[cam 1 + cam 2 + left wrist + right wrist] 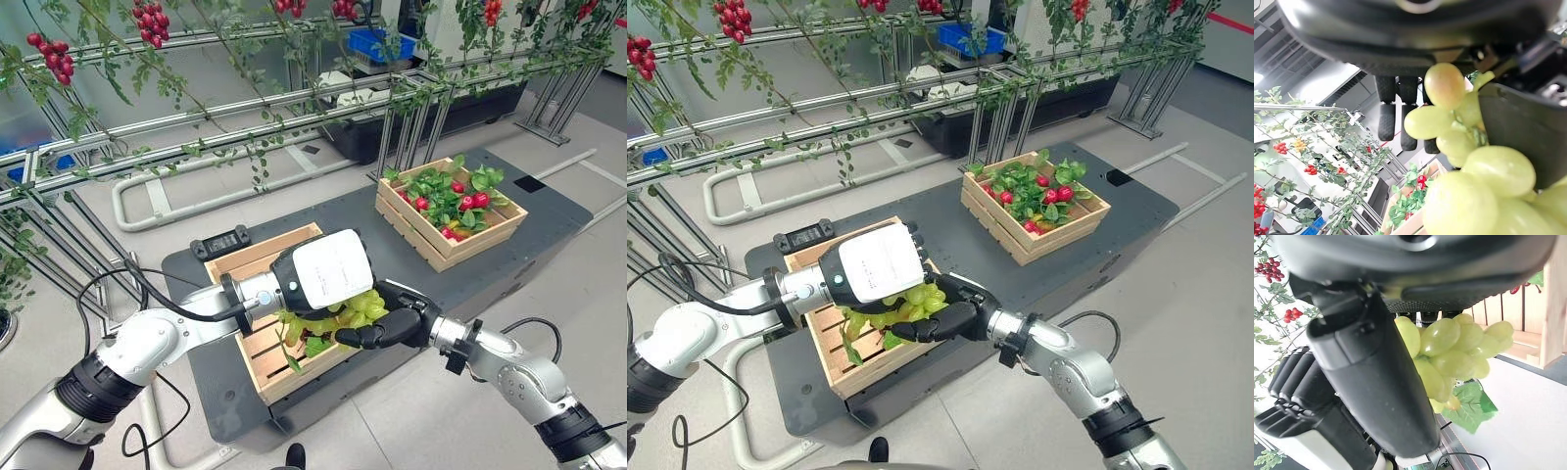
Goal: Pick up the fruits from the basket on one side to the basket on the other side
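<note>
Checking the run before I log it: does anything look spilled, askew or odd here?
Nothing spilled. The one oddity: both the left robot hand and right robot hand meet on one grape bunch over the near crate; the far crate sits undisturbed.

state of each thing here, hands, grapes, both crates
left hand: above the grapes, fingers straight, closed
right hand: fingers still open round the grapes from below
grapes: green bunch with leaves, held over the near crate's right edge
near crate: slatted floor mostly bare
far crate: holds red fruit and leaves
</note>
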Robot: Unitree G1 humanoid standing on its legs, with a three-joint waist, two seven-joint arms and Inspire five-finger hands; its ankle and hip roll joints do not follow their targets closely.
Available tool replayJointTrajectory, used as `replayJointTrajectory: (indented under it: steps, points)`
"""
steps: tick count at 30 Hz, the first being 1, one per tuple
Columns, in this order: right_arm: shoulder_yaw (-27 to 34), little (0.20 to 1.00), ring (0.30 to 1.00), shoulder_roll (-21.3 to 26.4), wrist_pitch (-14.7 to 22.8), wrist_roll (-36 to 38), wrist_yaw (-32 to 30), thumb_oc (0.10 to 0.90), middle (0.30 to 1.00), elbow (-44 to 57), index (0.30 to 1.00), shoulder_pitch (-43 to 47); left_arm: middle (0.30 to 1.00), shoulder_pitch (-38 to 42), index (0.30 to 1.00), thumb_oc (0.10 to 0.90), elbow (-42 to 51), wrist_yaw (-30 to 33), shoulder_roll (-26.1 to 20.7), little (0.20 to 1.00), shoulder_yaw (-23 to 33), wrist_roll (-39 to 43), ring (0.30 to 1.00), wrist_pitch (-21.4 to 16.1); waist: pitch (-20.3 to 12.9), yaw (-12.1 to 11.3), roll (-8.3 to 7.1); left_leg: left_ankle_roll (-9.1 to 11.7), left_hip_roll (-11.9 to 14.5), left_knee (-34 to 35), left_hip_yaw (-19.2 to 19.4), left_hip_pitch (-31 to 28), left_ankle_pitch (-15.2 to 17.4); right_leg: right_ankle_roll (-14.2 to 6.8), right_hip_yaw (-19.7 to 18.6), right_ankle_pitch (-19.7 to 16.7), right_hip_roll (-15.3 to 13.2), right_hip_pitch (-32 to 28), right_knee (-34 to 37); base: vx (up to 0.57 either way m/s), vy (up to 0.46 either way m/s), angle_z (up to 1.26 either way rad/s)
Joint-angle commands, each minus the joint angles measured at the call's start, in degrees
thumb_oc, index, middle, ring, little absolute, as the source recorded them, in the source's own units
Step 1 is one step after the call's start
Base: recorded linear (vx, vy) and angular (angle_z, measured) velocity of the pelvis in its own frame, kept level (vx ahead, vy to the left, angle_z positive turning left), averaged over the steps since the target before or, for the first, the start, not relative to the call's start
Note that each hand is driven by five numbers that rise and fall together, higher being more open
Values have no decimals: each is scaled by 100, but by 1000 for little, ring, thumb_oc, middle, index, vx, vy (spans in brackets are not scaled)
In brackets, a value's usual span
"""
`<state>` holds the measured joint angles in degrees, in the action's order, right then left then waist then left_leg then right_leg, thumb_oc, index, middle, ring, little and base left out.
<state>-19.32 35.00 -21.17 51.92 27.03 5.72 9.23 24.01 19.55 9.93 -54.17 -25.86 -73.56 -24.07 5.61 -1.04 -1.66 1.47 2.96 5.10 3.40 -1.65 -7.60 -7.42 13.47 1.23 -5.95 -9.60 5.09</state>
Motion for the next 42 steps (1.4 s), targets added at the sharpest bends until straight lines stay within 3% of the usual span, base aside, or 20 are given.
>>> replayJointTrajectory:
  steps: [1,3,20,24,25,26,33,38,42]
  points:
    - [-366,552,552,-300,132,1,256,568,552,193,552,539,300,815,300,400,1,749,589,300,626,440,300,744,-413,-45,-110,187,-17,-10,59,-635,1014,-73,-44,-288,-62,233,-9,0,0,0]
    - [-400,300,300,-317,126,-61,222,400,300,169,300,528,300,791,300,400,24,788,616,300,638,423,300,738,-419,-46,-114,186,-19,-10,62,-630,1014,-73,-50,-284,-60,237,-9,0,0,0]
    - [-276,300,300,-449,436,76,-161,400,300,39,300,478,300,715,300,400,118,872,831,300,790,517,300,733,-421,-44,-130,183,-21,-10,62,-629,1018,-75,-59,-287,-55,247,-9,0,0,0]
    - [-156,300,300,-498,609,184,-340,400,300,8,300,438,540,676,540,560,63,890,827,540,892,774,540,858,-426,-39,-125,187,-12,-10,71,-622,1017,-72,-61,-288,-52,258,-9,0,0,0]
    - [-100,300,300,-506,657,241,-386,400,300,14,300,418,672,654,672,648,43,874,827,672,933,911,672,883,-425,-37,-124,188,-9,-10,72,-620,1016,-72,-63,-288,-50,262,-9,0,0,0]
    - [-31,300,300,-514,718,270,-441,400,300,25,300,386,900,614,900,800,45,848,816,900,998,1074,900,897,-423,-40,-124,190,-6,-10,71,-615,1016,-72,-61,-287,-48,265,-9,0,0,0]
    - [470,300,300,-535,960,332,-617,400,300,168,300,126,900,207,900,800,-55,341,624,900,1475,2311,900,900,-429,-31,-106,185,13,-10,54,-601,1018,-54,-100,-270,-7,286,-9,0,0,0]
    - [919,300,300,-540,1036,373,-670,400,300,293,300,-192,900,-369,900,800,-226,-412,384,900,1967,4304,900,873,-418,-52,-84,170,19,-10,15,-568,998,-33,-163,-250,51,321,-9,-1,-53,-2]
    - [1236,300,300,-620,1000,251,-641,400,300,392,300,-454,900,-979,900,800,-332,-1495,264,900,2411,5975,900,854,-375,-88,-51,172,46,-10,8,-527,946,-10,-196,-246,104,376,-9,-22,-79,-1]
